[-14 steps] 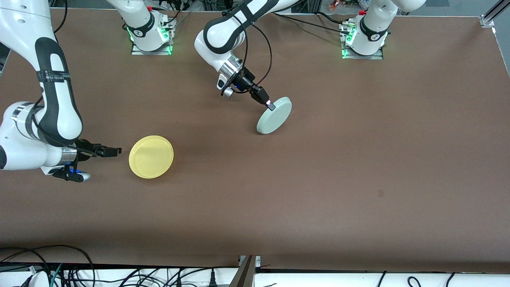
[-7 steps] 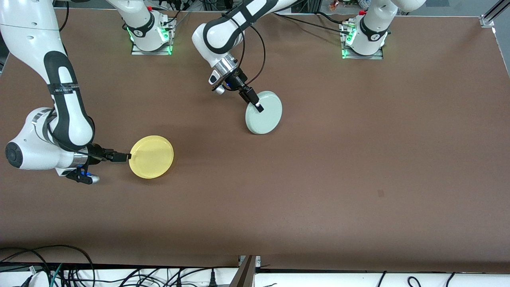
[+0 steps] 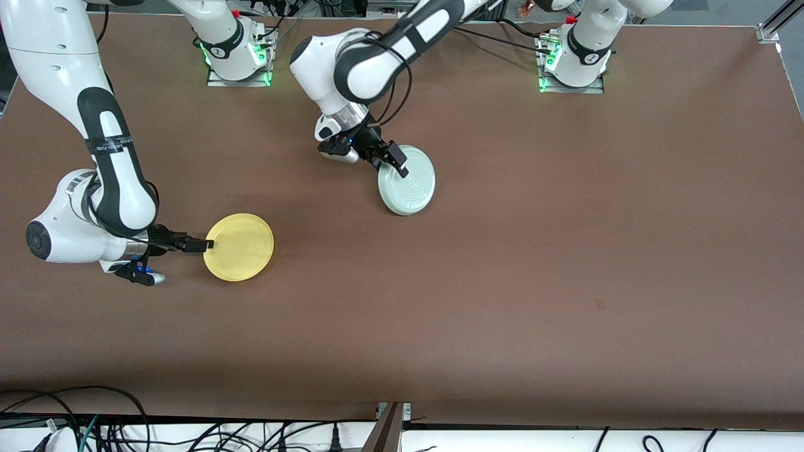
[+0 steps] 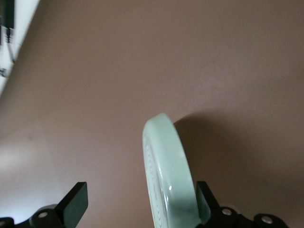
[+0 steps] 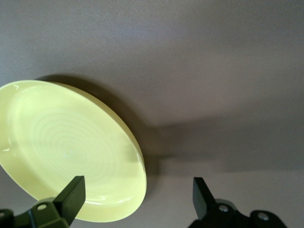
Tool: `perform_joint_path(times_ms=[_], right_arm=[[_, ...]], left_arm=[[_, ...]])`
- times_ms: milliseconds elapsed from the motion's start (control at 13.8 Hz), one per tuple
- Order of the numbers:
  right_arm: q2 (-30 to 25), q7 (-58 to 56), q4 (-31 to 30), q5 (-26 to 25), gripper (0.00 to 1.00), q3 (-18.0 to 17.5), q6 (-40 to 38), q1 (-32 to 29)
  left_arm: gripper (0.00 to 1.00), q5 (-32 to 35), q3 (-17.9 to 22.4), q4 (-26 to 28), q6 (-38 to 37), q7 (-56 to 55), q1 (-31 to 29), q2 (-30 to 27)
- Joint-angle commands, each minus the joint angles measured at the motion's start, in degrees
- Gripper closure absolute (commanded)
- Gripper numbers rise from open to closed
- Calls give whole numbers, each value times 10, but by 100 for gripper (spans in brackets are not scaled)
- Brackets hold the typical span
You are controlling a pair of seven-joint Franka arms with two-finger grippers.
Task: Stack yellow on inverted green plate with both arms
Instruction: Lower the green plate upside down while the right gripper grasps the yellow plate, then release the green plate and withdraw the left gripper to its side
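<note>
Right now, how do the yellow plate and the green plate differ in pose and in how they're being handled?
The yellow plate lies flat on the table, hollow side up; the green plate stands tilted, its ringed face toward the front camera. The right gripper is open at the yellow plate's rim; the left gripper is open too, with one finger against the green plate's edge. The green plate lies farther from the front camera. Both are round, shallow-rimmed and look alike in size.
</note>
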State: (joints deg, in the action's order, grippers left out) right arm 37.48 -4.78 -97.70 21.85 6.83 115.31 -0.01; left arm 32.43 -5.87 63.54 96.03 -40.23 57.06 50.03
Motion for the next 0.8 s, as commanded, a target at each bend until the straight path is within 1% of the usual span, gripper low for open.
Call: perform_joint_path(times_ms=[0, 72, 290, 362, 435, 507, 652, 725], right_arm=[[8, -12, -7, 14, 0, -8, 19, 4], [12, -13, -8, 14, 0, -8, 20, 4], [16, -13, -16, 14, 0, -11, 33, 4], [17, -13, -17, 14, 5, -12, 37, 5], [16, -13, -17, 14, 21, -12, 37, 5], [16, -13, -17, 14, 46, -12, 36, 5], [15, -13, -16, 14, 87, -12, 32, 5], [15, -13, -16, 14, 100, -12, 30, 5]], left_arm=[[0, -51, -6, -12, 45, -24, -35, 2], [0, -91, -10, -12, 63, -23, -53, -1], [0, -182, -11, -13, 124, -16, -93, -6], [0, -209, -11, -13, 143, -15, -103, -6], [0, -220, -11, -13, 151, -14, -113, -8], [0, -220, -10, -13, 150, -14, -125, -20], [0, -218, -9, -8, 143, -13, -156, -47], [0, -219, -10, -5, 138, -13, -178, -59]])
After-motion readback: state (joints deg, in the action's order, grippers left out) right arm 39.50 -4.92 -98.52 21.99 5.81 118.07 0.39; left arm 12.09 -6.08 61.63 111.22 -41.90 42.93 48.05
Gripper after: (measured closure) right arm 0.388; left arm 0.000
